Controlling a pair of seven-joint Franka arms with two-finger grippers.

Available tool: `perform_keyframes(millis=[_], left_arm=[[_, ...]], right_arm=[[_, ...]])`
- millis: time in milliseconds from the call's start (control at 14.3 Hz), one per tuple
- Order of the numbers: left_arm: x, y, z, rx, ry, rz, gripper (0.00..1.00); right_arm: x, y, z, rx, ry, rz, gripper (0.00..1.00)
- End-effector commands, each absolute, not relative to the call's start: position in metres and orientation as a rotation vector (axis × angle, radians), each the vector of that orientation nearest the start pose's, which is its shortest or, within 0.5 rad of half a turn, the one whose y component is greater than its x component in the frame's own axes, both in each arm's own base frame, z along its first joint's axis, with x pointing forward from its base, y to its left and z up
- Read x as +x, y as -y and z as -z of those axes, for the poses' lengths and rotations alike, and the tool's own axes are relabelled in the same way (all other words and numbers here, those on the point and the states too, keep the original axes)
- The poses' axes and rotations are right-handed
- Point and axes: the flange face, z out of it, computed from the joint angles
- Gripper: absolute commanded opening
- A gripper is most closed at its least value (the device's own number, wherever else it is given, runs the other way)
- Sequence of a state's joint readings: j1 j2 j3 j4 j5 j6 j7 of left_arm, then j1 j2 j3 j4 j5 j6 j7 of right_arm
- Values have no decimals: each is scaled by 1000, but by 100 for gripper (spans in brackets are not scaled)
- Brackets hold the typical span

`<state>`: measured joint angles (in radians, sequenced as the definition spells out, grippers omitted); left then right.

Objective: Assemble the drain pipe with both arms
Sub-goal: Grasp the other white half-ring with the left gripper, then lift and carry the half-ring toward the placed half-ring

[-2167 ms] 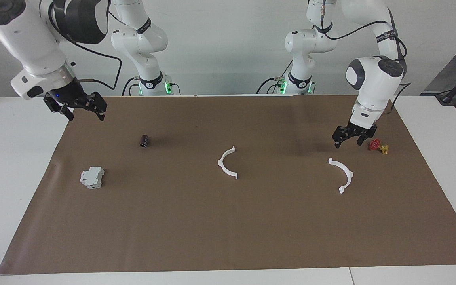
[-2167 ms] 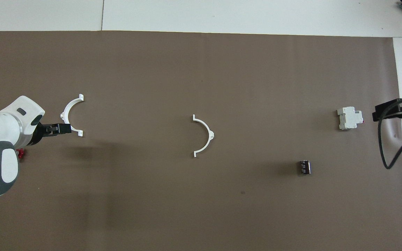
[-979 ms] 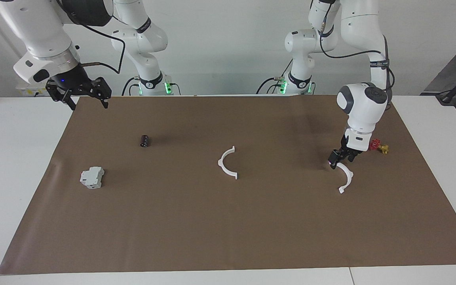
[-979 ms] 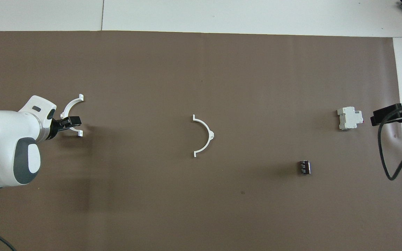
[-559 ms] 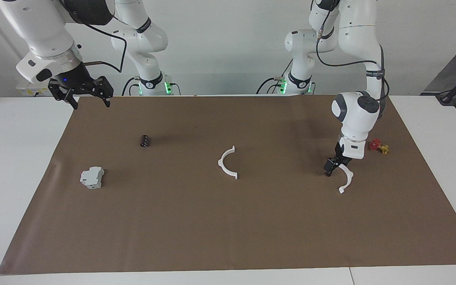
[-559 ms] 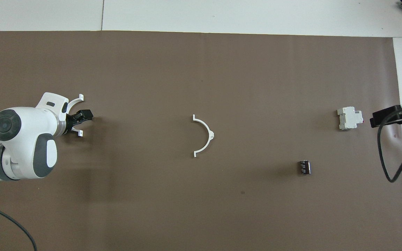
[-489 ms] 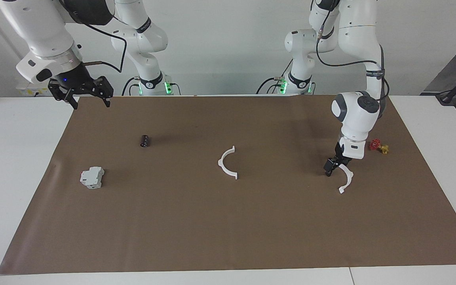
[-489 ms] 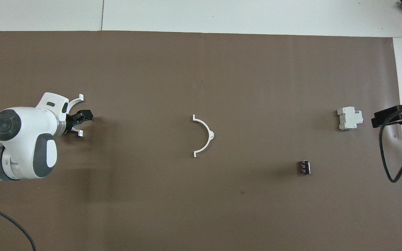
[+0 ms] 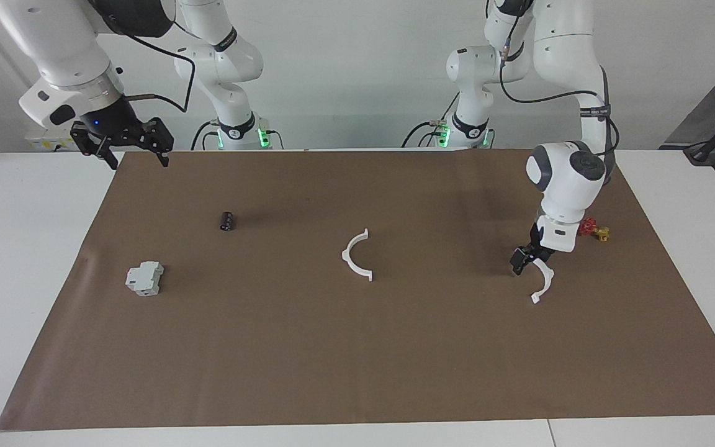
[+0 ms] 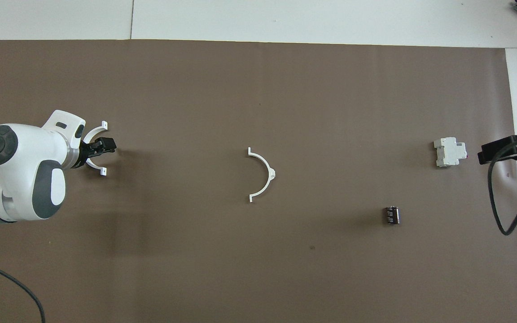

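The drain pipe lies as two separate white half-rings on the brown mat. One half-ring rests at the mat's middle. The other half-ring lies toward the left arm's end. My left gripper is low near this ring's middle, open, with the fingers at the ring's curve. From above, that part is hidden under the hand. My right gripper hangs open and empty over the mat's corner at the right arm's end.
A grey-white blocky box and a small dark cylinder lie toward the right arm's end. A red-and-yellow valve sits beside the left wrist. The brown mat covers most of the white table.
The left gripper came down from beside the valve to the half-ring's middle, then shifted slightly. The right gripper rose a little near the mat's corner. Neither half-ring moved.
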<state>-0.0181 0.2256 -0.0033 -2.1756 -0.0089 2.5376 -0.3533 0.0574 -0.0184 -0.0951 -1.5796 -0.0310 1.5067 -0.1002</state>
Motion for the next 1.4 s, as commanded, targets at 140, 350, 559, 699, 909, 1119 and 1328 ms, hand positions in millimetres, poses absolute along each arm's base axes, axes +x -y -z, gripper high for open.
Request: perform_keyframes(millis=[140,350,559,699,909,1119,1328], left_arm=[[572,4,-298,-3123,427,194,86],[568,5,-294,-3130,345,190,80],[561,5,-289,-3133,295,195,23],[560,5,-289,-3134,264,200,0],[561,5,-290,-3134,251,205,0],[577,20,-312,-3134,367,252,0],[587,75,-329,-3123,631,272,0]], right_arm=[[534,25,-627,-3154,76,-89,100],[534,25,-627,-3154,76,-91,100],[534,25,-627,-3154,76,-91,100],[534,25,-627,-3154,74,-91,100],[534,25,-627,-3154,76,-89,100],[534,25,-627,-3154,76,-91,100],[534,25,-627,-3154,76,-91,100]])
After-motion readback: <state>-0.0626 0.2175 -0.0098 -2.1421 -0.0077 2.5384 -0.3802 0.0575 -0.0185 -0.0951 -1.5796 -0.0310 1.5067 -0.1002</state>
